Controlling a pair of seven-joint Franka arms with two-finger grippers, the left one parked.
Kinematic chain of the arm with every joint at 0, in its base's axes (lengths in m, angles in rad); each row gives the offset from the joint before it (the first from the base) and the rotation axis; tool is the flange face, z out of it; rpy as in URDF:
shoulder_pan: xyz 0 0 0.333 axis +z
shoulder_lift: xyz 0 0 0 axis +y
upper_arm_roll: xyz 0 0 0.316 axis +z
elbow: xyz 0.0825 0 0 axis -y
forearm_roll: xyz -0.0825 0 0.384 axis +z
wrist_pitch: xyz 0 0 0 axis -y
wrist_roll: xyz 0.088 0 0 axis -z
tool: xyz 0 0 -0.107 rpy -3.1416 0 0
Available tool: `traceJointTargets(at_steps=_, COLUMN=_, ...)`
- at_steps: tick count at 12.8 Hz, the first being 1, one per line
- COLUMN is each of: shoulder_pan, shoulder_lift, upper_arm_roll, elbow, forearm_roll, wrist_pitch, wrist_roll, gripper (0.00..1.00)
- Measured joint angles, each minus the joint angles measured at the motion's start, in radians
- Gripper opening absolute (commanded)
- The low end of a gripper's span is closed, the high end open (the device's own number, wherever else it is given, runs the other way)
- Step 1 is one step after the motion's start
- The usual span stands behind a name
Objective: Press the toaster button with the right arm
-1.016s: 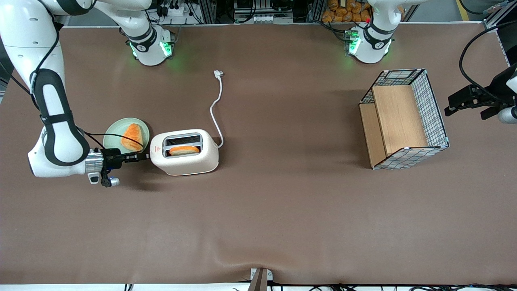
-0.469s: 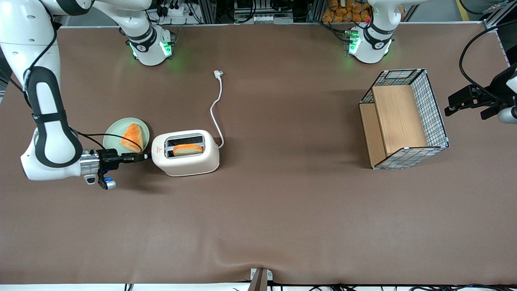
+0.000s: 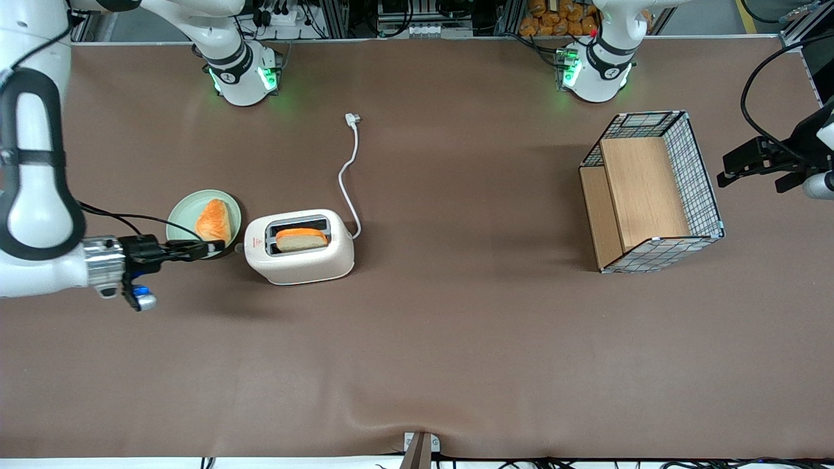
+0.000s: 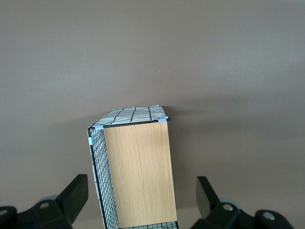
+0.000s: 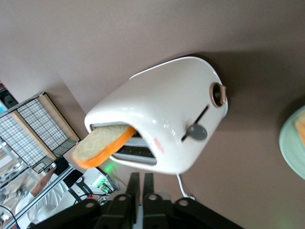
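Looking for writing, you find only a small red triangle mark on the toaster [image 3: 300, 246], its lettering too small to read. The toaster sits toward the working arm's end of the tabletop, well in from every edge, its long axis running along the table's length. Its narrow end with the toaster button [image 5: 197, 132] faces the gripper [image 3: 218, 245], which hangs just off that end, apart from it, fingers pressed together on nothing. A bread slice [image 3: 301, 239] stands up from one slot. Beside the gripper lies a green plate [image 3: 182, 216] carrying pastry.
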Motion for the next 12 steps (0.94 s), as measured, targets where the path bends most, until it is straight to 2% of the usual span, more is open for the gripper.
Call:
traceJointTargets(at_steps=1, shoulder_pan=0.000, shoulder_lift=-0.014, upper_arm_roll=-0.005, elbow=0.035, forearm_roll=-0.023, wrist_pitch=-0.020, wrist_roll=0.035, gripper=0.25)
traceJointTargets(at_steps=2, shoulder_pan=0.000, shoulder_lift=-0.033, upper_arm_roll=-0.005, elbow=0.062, forearm_roll=-0.060, wrist_pitch=-0.031, wrist_roll=0.058, gripper=0.37)
traceJointTargets(at_steps=3, shoulder_pan=0.003, shoulder_lift=-0.057, upper_arm_roll=-0.004, elbow=0.084, forearm_roll=-0.112, wrist_pitch=-0.036, wrist_roll=0.069, gripper=0.86)
traceJointTargets(at_steps=4, shoulder_pan=0.012, shoulder_lift=-0.085, upper_arm_roll=-0.003, elbow=0.101, forearm_roll=-0.171, wrist_pitch=-0.041, wrist_roll=0.073, gripper=1.00)
traceJointTargets(at_steps=9, shoulder_pan=0.124, shoulder_lift=-0.265, upper_arm_roll=0.003, elbow=0.130, forearm_roll=-0.506, wrist_pitch=-0.054, wrist_roll=0.082, gripper=1.00)
traceJointTargets(at_steps=10, shoulder_pan=0.139, shoulder_lift=-0.302, upper_arm_roll=0.004, elbow=0.130, forearm_roll=-0.553, wrist_pitch=-0.063, wrist_roll=0.083, gripper=1.00)
traceJointTargets(at_steps=12, shoulder_pan=0.146, shoulder_lift=-0.368, upper_arm_roll=0.004, elbow=0.129, forearm_roll=-0.603, wrist_pitch=-0.074, wrist_roll=0.080, gripper=1.00)
